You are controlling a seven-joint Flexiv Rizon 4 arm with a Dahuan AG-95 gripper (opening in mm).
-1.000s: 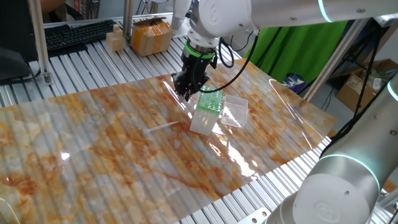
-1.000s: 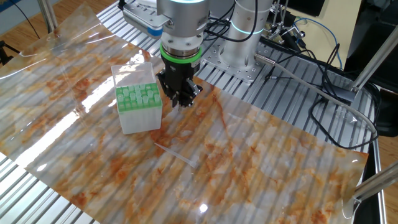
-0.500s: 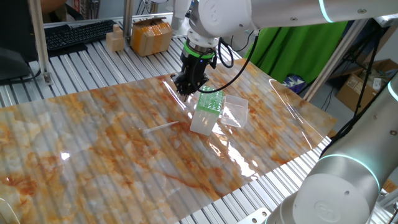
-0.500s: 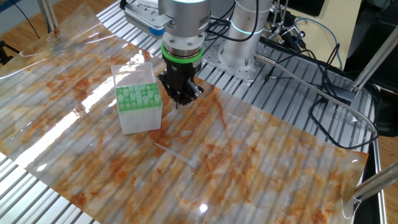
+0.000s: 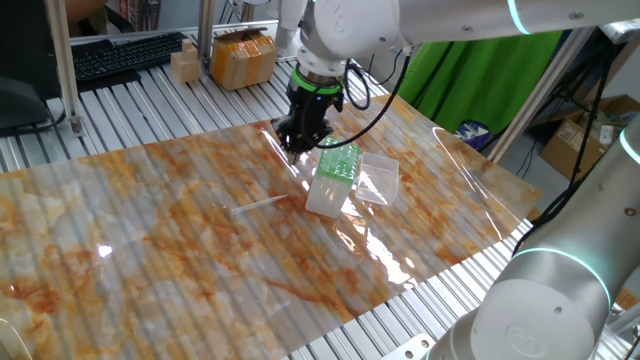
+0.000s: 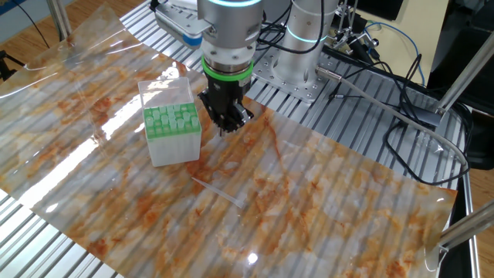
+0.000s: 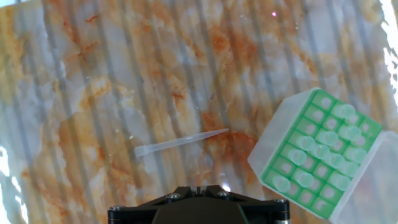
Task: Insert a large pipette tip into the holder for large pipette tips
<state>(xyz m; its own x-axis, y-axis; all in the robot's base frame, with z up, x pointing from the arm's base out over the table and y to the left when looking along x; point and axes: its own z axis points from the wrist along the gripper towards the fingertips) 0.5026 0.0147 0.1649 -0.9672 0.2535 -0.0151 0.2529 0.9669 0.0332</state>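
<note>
The large pipette tip (image 5: 258, 204) lies flat on the marbled sheet, a thin whitish cone, also seen in the other fixed view (image 6: 218, 191) and in the hand view (image 7: 180, 142). The holder for large pipette tips (image 5: 333, 182) stands just right of it, its green grid (image 6: 170, 120) holding several tips (image 7: 317, 152), with its clear lid (image 5: 378, 178) lying open beside it. My gripper (image 5: 296, 150) hangs above the sheet next to the holder (image 6: 225, 127), shut with nothing between its fingers. It is well above the lying tip and apart from it (image 7: 198, 188).
The marbled plastic sheet (image 5: 180, 250) covers a slatted metal table. Cardboard boxes (image 5: 240, 55) and a keyboard (image 5: 125, 55) sit at the far edge. A second arm's body (image 5: 545, 300) stands at the near right corner. Cables (image 6: 386, 100) and a power strip (image 6: 181, 19) lie behind the arm's base.
The gripper has finished closing and has shifted slightly sideways beside the holder. The pipette tip and the holder have not moved.
</note>
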